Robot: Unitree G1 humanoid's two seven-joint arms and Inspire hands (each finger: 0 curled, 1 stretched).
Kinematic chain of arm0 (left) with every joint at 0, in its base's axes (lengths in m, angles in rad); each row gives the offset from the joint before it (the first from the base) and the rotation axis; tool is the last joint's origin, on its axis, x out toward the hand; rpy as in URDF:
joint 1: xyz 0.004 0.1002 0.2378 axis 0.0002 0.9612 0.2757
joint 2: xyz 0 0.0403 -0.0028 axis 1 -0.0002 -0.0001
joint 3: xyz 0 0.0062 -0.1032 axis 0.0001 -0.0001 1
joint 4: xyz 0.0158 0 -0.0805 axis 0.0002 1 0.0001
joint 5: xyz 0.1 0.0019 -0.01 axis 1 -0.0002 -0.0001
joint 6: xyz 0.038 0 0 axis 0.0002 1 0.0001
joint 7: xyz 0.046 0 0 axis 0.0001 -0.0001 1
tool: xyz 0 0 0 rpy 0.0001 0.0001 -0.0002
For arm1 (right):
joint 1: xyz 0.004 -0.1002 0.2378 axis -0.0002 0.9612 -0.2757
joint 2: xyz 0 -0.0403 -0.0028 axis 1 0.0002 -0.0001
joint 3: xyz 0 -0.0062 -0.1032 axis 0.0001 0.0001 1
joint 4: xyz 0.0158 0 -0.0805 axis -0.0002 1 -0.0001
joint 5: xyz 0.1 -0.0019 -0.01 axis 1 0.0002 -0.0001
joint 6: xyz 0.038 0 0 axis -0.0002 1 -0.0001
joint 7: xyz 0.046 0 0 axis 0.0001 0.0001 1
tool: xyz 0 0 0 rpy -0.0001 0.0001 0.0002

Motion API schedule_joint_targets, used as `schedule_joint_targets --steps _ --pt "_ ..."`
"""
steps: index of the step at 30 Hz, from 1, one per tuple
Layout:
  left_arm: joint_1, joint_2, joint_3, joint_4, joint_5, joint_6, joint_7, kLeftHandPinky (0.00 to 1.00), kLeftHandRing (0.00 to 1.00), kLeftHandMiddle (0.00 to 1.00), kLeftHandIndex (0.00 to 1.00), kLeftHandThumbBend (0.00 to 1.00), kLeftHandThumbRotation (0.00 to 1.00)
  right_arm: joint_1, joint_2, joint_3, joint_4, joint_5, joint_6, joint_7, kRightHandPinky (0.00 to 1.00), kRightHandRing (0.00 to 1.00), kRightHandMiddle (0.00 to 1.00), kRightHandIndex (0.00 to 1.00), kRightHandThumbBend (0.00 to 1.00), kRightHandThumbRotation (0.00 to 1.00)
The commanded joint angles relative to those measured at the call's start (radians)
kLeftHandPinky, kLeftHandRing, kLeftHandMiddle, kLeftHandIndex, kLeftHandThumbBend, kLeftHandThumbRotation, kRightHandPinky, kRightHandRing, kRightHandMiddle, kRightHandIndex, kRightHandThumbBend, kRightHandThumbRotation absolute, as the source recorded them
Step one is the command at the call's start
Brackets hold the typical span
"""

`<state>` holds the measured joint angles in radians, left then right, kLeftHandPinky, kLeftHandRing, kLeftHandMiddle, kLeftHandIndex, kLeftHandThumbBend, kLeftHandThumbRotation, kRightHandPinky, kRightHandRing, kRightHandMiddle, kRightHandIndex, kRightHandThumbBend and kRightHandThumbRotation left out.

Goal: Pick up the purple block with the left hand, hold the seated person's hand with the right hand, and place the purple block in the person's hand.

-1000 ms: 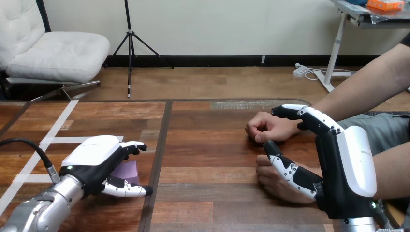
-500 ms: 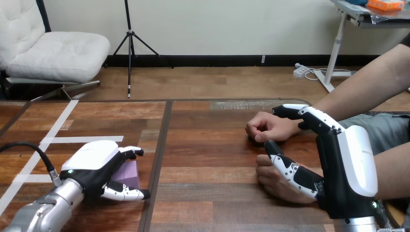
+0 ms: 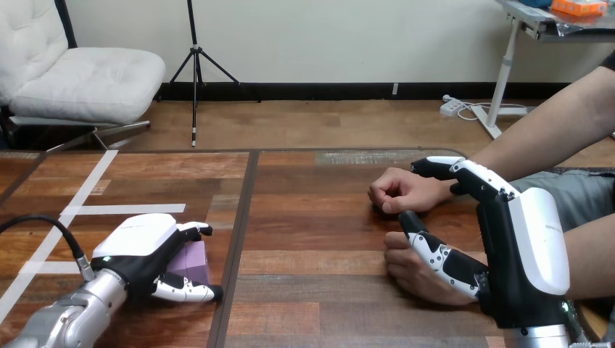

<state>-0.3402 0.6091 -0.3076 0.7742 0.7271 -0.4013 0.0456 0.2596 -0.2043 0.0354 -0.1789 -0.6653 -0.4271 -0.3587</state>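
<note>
My left hand [image 3: 138, 246] has slid slightly toward 6 o'clock, its fingers [image 3: 191, 230] open round the purple block [image 3: 193, 259] on the counter [image 3: 312, 232], ready to close. At 3 o'clock my right hand [image 3: 526, 254] stays open, thumb held above the person's hand [image 3: 412, 280].

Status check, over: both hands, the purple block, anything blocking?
Left hand open round purple block, down on the table. Right hand open, thumb above the person's nearer hand. Nothing lies between.
</note>
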Motion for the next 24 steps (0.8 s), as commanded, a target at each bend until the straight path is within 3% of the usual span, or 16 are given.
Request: schedule_joint_targets --steps 1,14,24 --pt "-0.083 -0.005 -0.016 0.031 0.006 0.008 0.023 0.62 0.79 0.85 0.87 0.69 0.50 -0.025 -0.018 -0.013 -0.049 0.006 0.001 0.011 0.63 0.71 0.69 0.67 0.46 0.00" --pt "-0.104 -0.010 -0.044 0.075 0.004 0.019 0.037 0.65 0.81 0.87 0.89 0.70 0.52 -0.025 -0.017 -0.017 -0.054 -0.001 0.006 0.021 0.64 0.72 0.70 0.68 0.46 0.00" --pt "-0.117 -0.027 -0.051 0.132 -0.007 -0.008 0.077 0.69 0.84 0.89 0.91 0.70 0.51 -0.026 -0.019 -0.020 -0.059 0.004 0.007 0.029 0.64 0.72 0.70 0.68 0.46 0.00"
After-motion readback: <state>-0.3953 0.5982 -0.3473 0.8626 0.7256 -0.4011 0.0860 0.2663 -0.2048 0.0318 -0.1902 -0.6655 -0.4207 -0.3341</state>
